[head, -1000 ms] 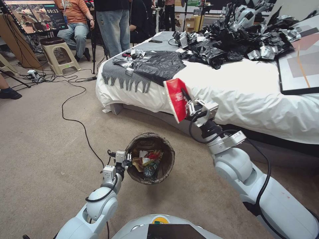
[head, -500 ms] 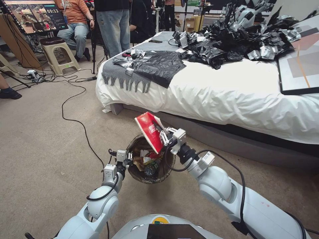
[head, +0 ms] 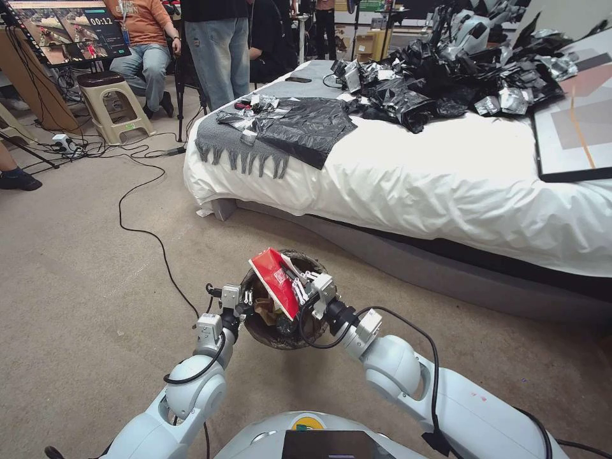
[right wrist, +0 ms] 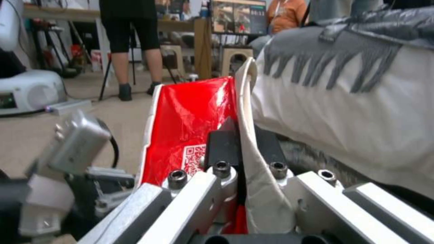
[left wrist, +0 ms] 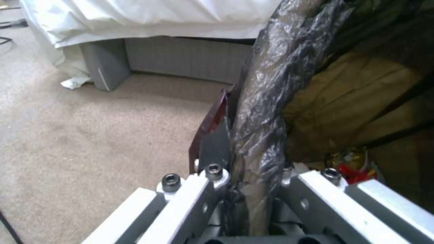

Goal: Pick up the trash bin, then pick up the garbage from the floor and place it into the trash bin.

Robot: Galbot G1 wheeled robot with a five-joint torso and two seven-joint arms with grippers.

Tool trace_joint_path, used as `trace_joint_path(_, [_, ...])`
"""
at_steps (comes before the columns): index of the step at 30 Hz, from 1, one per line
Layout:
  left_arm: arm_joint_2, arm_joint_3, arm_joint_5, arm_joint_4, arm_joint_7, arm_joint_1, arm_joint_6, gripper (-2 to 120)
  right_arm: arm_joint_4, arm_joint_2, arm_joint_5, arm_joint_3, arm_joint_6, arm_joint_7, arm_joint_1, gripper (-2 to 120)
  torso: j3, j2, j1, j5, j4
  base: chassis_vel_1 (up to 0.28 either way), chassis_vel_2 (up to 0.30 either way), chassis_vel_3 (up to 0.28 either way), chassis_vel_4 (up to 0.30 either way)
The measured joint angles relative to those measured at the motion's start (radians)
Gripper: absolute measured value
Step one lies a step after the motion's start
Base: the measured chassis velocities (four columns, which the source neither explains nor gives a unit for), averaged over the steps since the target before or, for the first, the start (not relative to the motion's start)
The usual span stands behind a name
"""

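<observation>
The trash bin [head: 313, 266], round with a dark bag liner over its rim, hangs above the carpet floor [head: 76, 268]. My left gripper [head: 246, 297] is shut on its near-left rim; the left wrist view shows the liner-covered rim [left wrist: 267, 101] clamped between the jaws. Garbage lies inside: brown paper [left wrist: 352, 98], a yellow and red wrapper [left wrist: 352, 166]. My right gripper [head: 294, 287] is shut on a flat red packet [head: 273, 280], held tilted over the bin's mouth. In the right wrist view the packet [right wrist: 190, 112] stands between the jaws.
A white bed [head: 446, 178] with a grey fringed throw [head: 236, 137] and a heap of black plastic bags [head: 446, 76] stands close behind the bin. A black cable [head: 143, 233] runs over the carpet on the left. A stool [head: 111, 102] and standing people are far left.
My right arm has swung the red packet down from in front of the bed's side to just over the bin's mouth. The left arm and bin have stayed put.
</observation>
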Motion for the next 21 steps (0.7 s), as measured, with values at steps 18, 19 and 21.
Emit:
trace_joint_path(18, [-0.004, -0.009, -0.005, -0.011, 0.0, 0.004, -0.003, 3, -0.108, 0.021, -0.017, -0.035, 0.0, 0.041, 0.059, 29, 0.0, 0.0, 0.0, 0.0, 0.0, 0.0, 0.0, 0.0, 0.0])
trace_joint_path(19, [-0.004, -0.009, -0.005, -0.011, 0.0, 0.004, -0.003, 3, -0.108, 0.021, -0.017, -0.035, 0.0, 0.041, 0.059, 29, 0.0, 0.0, 0.0, 0.0, 0.0, 0.0, 0.0, 0.0, 0.0])
trace_joint_path(21, [-0.004, -0.009, -0.007, -0.01, 0.0, 0.003, -0.003, 3, -0.107, 0.02, -0.016, -0.036, -0.003, 0.046, 0.061, 39, 0.0, 0.0, 0.0, 0.0, 0.0, 0.0, 0.0, 0.0, 0.0])
